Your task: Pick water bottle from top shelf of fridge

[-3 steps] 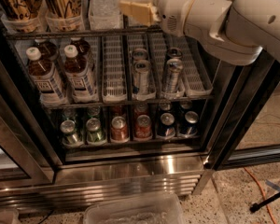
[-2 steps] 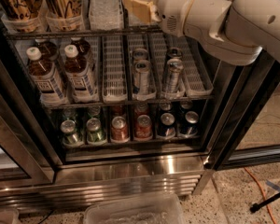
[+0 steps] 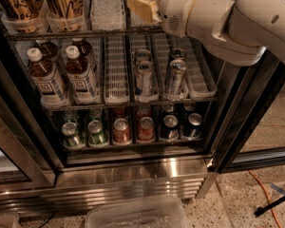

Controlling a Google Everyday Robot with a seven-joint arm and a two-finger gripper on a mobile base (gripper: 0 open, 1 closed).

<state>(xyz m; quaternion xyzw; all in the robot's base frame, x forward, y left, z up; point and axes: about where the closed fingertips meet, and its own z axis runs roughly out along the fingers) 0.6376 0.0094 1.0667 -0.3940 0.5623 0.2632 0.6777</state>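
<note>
The water bottle (image 3: 105, 4) stands at the front of the top shelf (image 3: 61, 33) of the fridge (image 3: 133, 175). It is clear and ribbed, with a red stripe at the top edge of the view; its cap is cut off. My gripper (image 3: 140, 6) is at the top shelf, right beside the bottle on its right, with tan pads facing it. The white arm (image 3: 228, 18) reaches in from the upper right and hides the shelf's right part.
Tall printed cans (image 3: 66, 1) stand left of the water bottle. The middle rack holds brown tea bottles (image 3: 42, 75) and slim silver cans (image 3: 143, 77); the bottom rack holds short cans (image 3: 121, 129). The open glass door (image 3: 256, 127) is at right. A clear plastic bin (image 3: 133, 215) lies on the floor.
The gripper has closed beside the water bottle. The shelves sit in the same place in view.
</note>
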